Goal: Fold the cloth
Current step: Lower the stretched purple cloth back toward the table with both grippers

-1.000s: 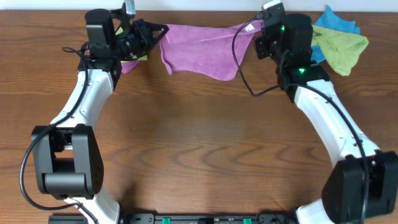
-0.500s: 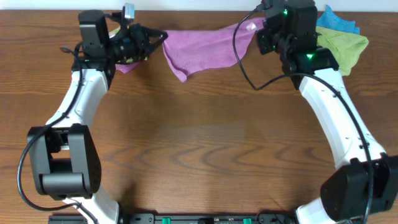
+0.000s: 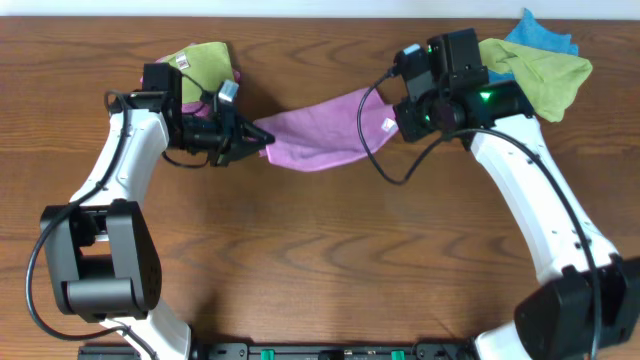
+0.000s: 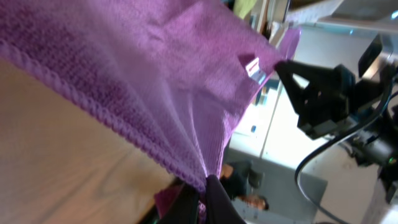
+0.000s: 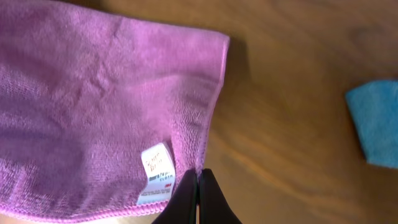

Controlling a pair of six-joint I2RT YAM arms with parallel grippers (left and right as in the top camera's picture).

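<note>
The cloth (image 3: 318,132) is a lilac-purple towel held stretched above the table between my two grippers, sagging in the middle. My left gripper (image 3: 262,143) is shut on its left corner; in the left wrist view the cloth (image 4: 143,74) fans out from the pinched fingertips (image 4: 204,186). My right gripper (image 3: 398,110) is shut on the right corner. In the right wrist view the fingertips (image 5: 198,180) pinch the cloth's edge (image 5: 93,106) beside its small white tag (image 5: 157,171). The tag also shows in the overhead view (image 3: 388,124).
A lime-green cloth (image 3: 205,62) lies at the back left behind my left arm. Another lime-green cloth (image 3: 540,72) on a blue cloth (image 3: 540,32) lies at the back right. The blue cloth shows in the right wrist view (image 5: 376,121). Brown wooden table (image 3: 320,250).
Both grippers have brought the cloth toward the front and lower, away from the back edge. The left gripper has swung toward the front and the cloth now hangs narrower between them.
</note>
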